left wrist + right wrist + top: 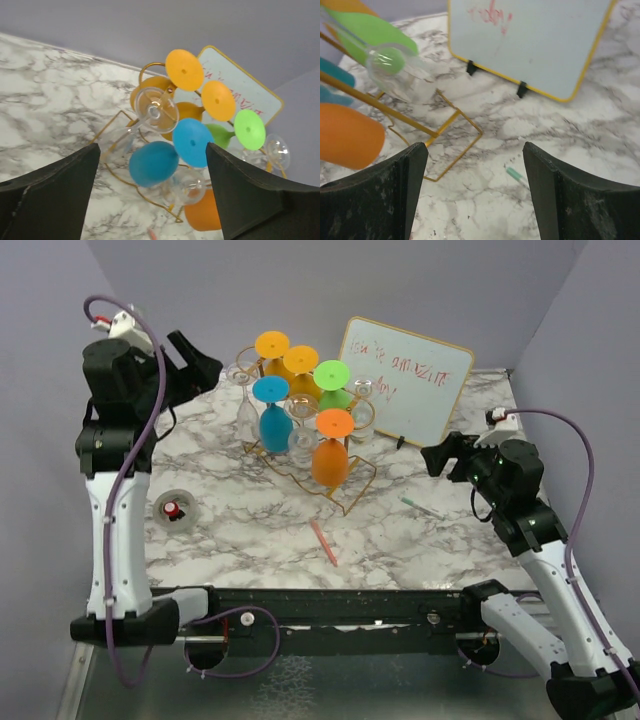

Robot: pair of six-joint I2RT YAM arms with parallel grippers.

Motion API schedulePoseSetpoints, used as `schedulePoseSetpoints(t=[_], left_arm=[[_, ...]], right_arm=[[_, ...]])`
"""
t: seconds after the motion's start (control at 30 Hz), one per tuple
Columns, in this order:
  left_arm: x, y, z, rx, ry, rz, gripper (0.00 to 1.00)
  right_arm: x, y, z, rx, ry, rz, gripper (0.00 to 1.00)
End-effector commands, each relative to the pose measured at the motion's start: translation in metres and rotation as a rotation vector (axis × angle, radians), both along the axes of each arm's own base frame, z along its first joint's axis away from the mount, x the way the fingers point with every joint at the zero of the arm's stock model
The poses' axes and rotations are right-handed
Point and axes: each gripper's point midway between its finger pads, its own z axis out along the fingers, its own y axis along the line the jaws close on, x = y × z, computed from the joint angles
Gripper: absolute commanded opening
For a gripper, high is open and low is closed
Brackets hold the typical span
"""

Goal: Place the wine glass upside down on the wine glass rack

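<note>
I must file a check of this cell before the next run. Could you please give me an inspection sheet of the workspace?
Surface: marble table, no spill seen.
Job's things: rack stands mid-table; coloured and clear glasses hang on it, foot up.
Clutter: pink pen lies in front of the rack, green pen to the right of it; dish with a red thing at the left; whiteboard stands behind the rack.
Grippers: left gripper open and empty, facing the rack; right gripper open and empty.
Cables: purple cables loop along both arms.
Surroundings: grey walls; nothing else seen.
</note>
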Motion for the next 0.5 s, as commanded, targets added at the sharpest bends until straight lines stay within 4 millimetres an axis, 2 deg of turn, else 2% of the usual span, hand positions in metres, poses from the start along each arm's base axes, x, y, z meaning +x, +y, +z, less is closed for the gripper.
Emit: schedulePoseSetpoints(t=[0.0,0.07,0.13,0.2,0.3,0.47], left_arm=[[-0.045,0.039,-0.041,0.193,0.046,0.161,0.94],[-0.068,0.047,-0.054,0.225,0.049,0.199,0.99],[-0.092,0.051,-0.066,0.246,0.038,0.221,0.99],[-0.107,0.058,-0.078,0.273,0.041,0.257,0.99],[-0.134,0.067,-0.082,0.299,-0.003,0.308,0.99],[-0.158,0.077,-0.082,0.327,-0.042,0.369,0.99]], right_arm=[[-0.012,-0.044,-0.026,0.018,0.148,-0.28,0.83],[-0.016,-0.054,-0.022,0.017,0.143,-0.33,0.84],[-0.022,-0.063,-0.014,0.014,0.132,-0.373,0.85],[-0.029,-0.07,-0.001,0.005,0.114,-0.398,0.85],[-0.043,-0.082,0.024,-0.017,0.063,-0.425,0.85],[-0.065,-0.102,0.067,-0.061,-0.026,-0.477,0.86]])
